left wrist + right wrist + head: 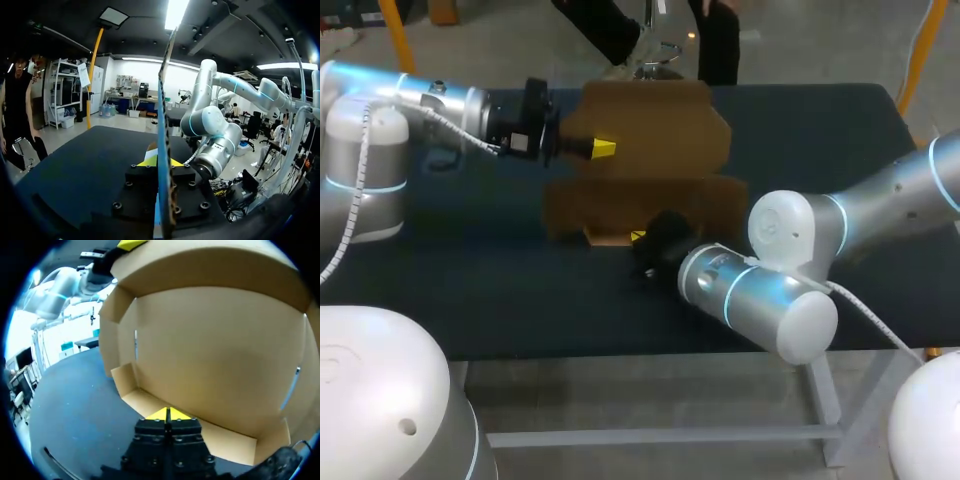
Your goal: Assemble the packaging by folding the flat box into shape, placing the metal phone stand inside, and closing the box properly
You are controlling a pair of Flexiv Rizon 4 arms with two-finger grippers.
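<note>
The box [660, 130] is brown cardboard, dull and smooth; the table [470, 270] top is dark and not shiny

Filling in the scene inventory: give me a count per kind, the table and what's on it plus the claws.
cardboard box: 1
claws: 2 (left claw, clamped on a box panel; right claw, shut at the box's open side)
table: 1
Total: 4

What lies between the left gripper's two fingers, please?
A panel of the cardboard box, seen edge-on in the left wrist view, sits between the fingers of the left gripper, touched from both sides.
</note>
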